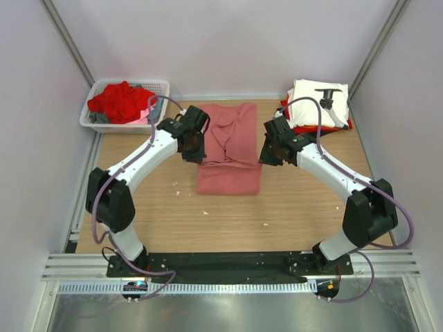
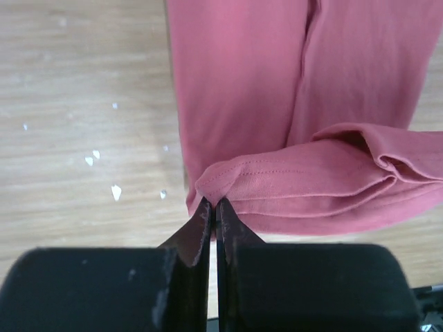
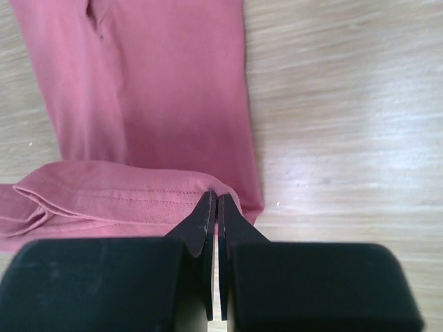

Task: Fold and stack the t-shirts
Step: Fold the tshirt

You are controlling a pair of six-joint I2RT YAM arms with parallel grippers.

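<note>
Pink t-shirt (image 2: 235, 104) clamped: left fingers (image 2: 198, 235), right fingers (image 3: 202, 223); wrist views only.

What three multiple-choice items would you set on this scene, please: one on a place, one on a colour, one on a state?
1. Where is the white basket? A: far left corner. B: far right corner. C: between the arm bases.
2. What colour is the t-shirt between the arms? A: grey. B: salmon-pink. C: black.
3. How are the left gripper and right gripper? A: both open. B: both shut on the t-shirt. C: one open.

1 A: the top view shows it far left.
2 B: every view shows salmon-pink cloth.
3 B: each wrist view shows fingers pinching the folded hem.
</note>
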